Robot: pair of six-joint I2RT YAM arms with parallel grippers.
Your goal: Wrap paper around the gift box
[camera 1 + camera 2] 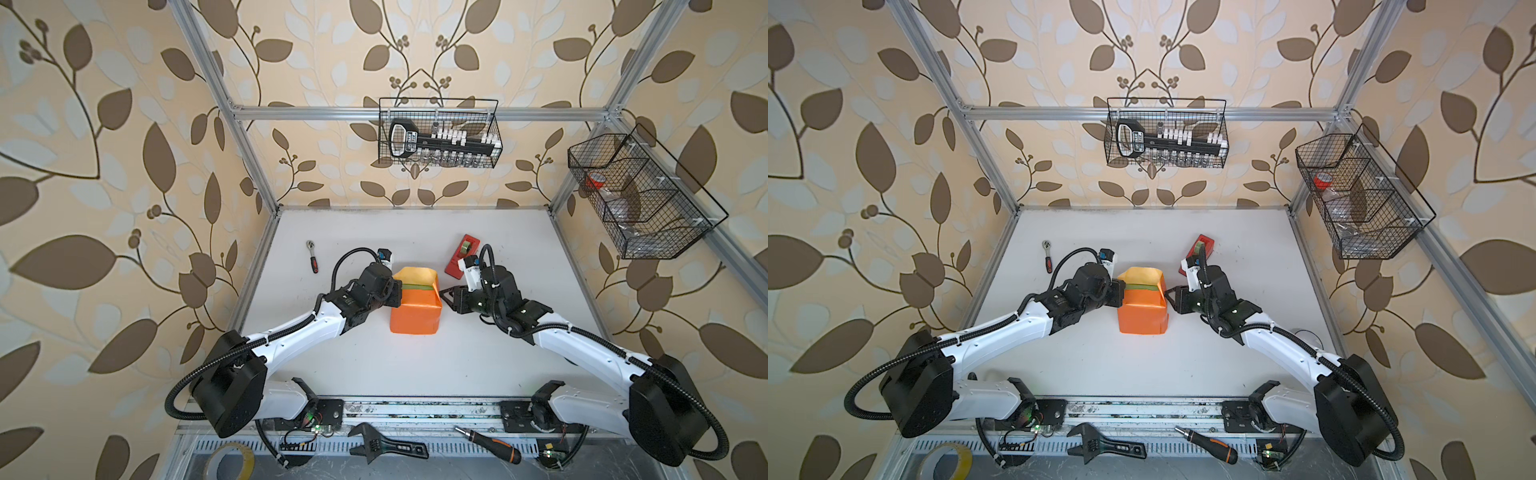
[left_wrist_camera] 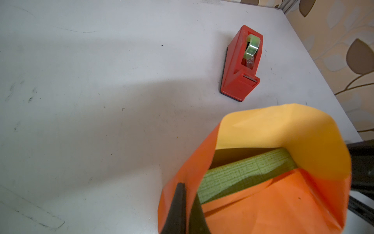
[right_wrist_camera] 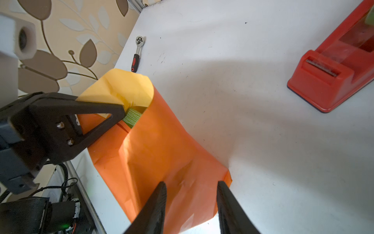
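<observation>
Pinching the paper (image 2: 253, 212) wall between fully closed fingers (image 2: 179, 204): left gripper (image 1: 397, 293). Gift box (image 2: 242, 174) sits just beyond those fingertips, inside the wrap. Right gripper (image 3: 192, 194) half-open, gripping nothing; the paper's opposite side is against its tips.

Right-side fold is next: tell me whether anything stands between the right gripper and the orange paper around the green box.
Nothing visible does. The right gripper, jaws open, sits right at the side of the creased orange-and-yellow paper sheet. The red wedge-shaped tape dispenser stands apart, farther back; the left gripper pinches the opposite side.
</observation>
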